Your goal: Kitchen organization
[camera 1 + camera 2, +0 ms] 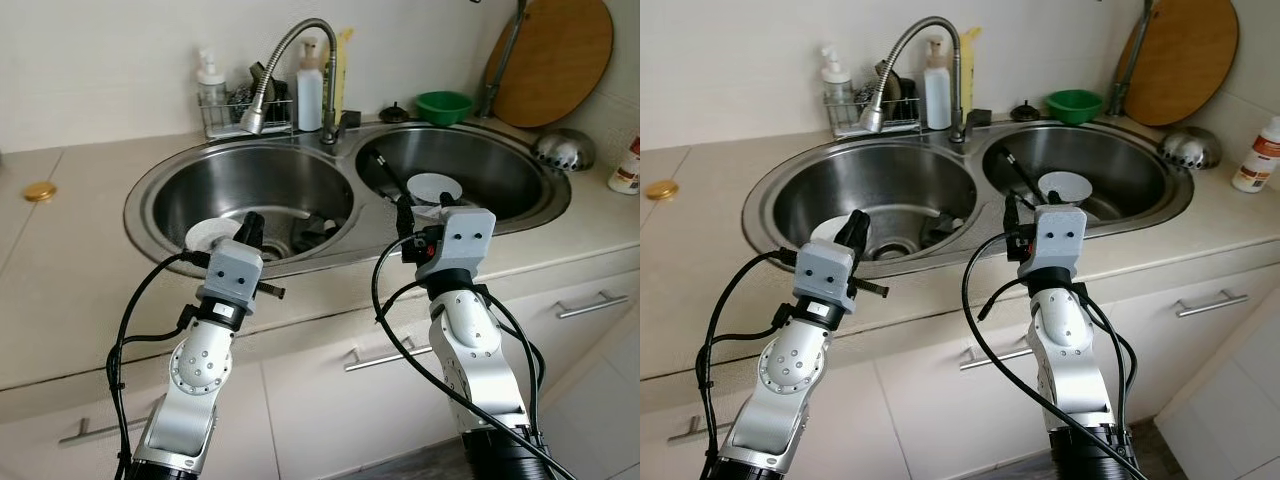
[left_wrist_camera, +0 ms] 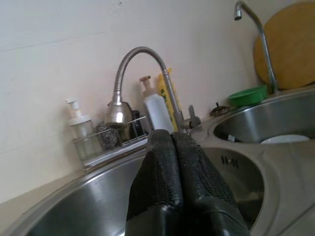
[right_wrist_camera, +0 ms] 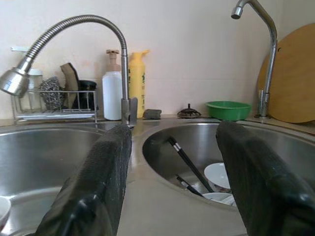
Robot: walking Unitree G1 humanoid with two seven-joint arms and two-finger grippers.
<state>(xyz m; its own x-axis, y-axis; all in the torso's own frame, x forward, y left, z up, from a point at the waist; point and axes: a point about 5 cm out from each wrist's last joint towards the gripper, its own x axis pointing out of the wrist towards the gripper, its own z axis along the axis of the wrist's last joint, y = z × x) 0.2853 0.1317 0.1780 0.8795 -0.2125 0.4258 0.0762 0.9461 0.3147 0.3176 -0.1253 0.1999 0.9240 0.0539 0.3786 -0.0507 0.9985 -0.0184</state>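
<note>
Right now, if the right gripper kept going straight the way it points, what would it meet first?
That is hard to judge, as depth is unclear. The right gripper, fingers open, is at the near rim of the sink's right basin, with the chopsticks and white bowl inside.

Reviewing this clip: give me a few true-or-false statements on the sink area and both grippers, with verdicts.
1. The left gripper has its fingers pressed together. True.
2. The right gripper is closed on a bowl. False: it is open and holds nothing.
3. A green bowl sits on the counter behind the right basin. True.
4. The chopsticks lie in the left basin. False: they are in the right basin.
5. The wooden board lies flat. False: it leans against the wall.
</note>
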